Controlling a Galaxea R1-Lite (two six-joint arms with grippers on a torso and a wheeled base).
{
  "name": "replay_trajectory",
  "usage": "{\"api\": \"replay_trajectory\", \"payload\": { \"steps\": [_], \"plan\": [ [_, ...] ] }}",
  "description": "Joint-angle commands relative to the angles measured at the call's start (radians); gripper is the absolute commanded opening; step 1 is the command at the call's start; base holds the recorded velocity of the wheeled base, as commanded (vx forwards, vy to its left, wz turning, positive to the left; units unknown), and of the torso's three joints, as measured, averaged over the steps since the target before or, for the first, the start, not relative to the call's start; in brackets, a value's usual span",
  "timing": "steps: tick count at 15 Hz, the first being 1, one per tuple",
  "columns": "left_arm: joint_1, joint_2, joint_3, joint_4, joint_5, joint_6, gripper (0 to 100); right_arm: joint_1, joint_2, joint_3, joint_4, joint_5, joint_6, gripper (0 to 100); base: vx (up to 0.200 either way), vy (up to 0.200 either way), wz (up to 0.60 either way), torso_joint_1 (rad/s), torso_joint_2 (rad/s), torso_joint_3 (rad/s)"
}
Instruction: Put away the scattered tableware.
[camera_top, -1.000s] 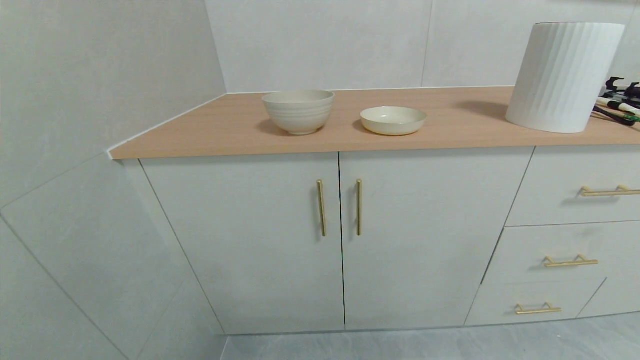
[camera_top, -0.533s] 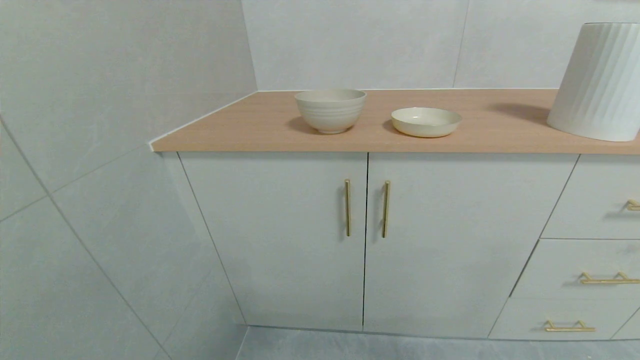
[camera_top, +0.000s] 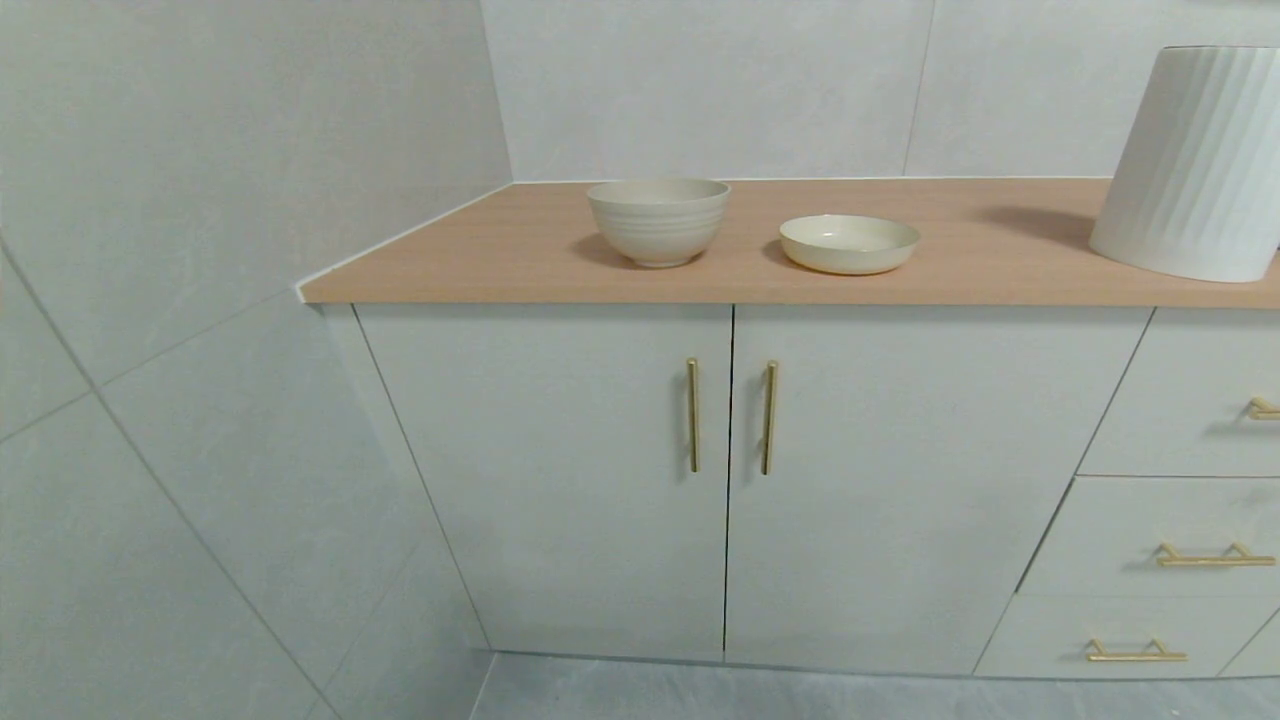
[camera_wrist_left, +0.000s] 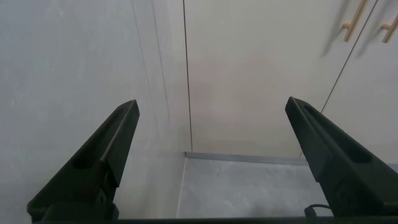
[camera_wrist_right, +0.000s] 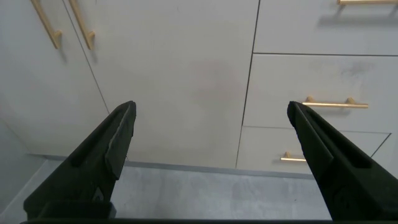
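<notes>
The bowl (camera_top: 657, 220) and dish (camera_top: 849, 243) are set side by side on the counter (camera_top: 480, 262). Only the camera has been shifted, so approach is judged unfinished. The left gripper (camera_wrist_left: 211, 107) and right gripper (camera_wrist_right: 211, 109) are held wide, apparently low by the cabinet doors (camera_top: 560, 480).

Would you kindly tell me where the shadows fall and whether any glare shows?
Head view: soft shadows lie on the countertop left of the bowl, the dish and the white ribbed container; no glare. Right wrist view: even, soft light on the cabinet door.
</notes>
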Motion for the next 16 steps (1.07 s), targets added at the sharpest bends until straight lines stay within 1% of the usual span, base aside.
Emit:
{"api": "replay_trajectory", "payload": {
  "steps": [1, 6, 7, 8, 10, 11, 12, 14, 15, 16],
  "plan": [
    [0.0, 0.0, 0.0, 0.0, 0.0, 0.0, 100, 0.0, 0.0, 0.0, 0.0, 0.0, -0.002, 100, 0.0, 0.0, 0.0, 0.0, 0.0, 0.0],
    [0.0, 0.0, 0.0, 0.0, 0.0, 0.0, 100, 0.002, -0.002, -0.009, -0.008, 0.007, -0.019, 100, 0.0, 0.0, 0.0, 0.0, 0.0, 0.0],
    [0.0, 0.0, 0.0, 0.0, 0.0, 0.0, 100, 0.008, 0.008, -0.087, -0.012, 0.045, 0.005, 100, 0.0, 0.0, 0.0, 0.0, 0.0, 0.0],
    [0.0, 0.0, 0.0, 0.0, 0.0, 0.0, 100, 0.017, 0.044, -0.176, 0.009, 0.132, 0.073, 100, 0.0, 0.0, 0.0, 0.0, 0.0, 0.0],
    [0.0, 0.0, 0.0, 0.0, 0.0, 0.0, 100, 0.025, 0.115, -0.199, 0.055, 0.296, 0.071, 100, 0.0, 0.0, 0.0, 0.0, 0.0, 0.0],
    [0.0, 0.0, 0.0, 0.0, 0.0, 0.0, 100, 0.028, 0.204, -0.201, 0.051, 0.396, 0.073, 100, 0.0, 0.0, 0.0, 0.0, 0.0, 0.0],
    [0.0, 0.0, 0.0, 0.0, 0.0, 0.0, 100, 0.028, 0.316, -0.227, 0.049, 0.454, 0.071, 100, 0.0, 0.0, 0.0, 0.0, 0.0, 0.0],
    [0.0, 0.0, 0.0, 0.0, 0.0, 0.001, 100, 0.06, 0.486, -0.295, 0.049, 0.474, 0.067, 100, 0.0, 0.0, 0.0, 0.0, 0.0, 0.0],
    [0.0, 0.0, 0.0, -0.002, 0.0, 0.001, 100, 0.101, 0.567, -0.333, 0.049, 0.471, 0.067, 100, 0.0, 0.0, 0.0, 0.0, 0.0, 0.0],
    [0.0, 0.0, 0.0, 0.0, 0.0, 0.001, 100, 0.164, 0.679, -0.382, 0.046, 0.459, 0.079, 100, 0.0, 0.0, 0.0, 0.0, 0.0, 0.0]
  ]
}}
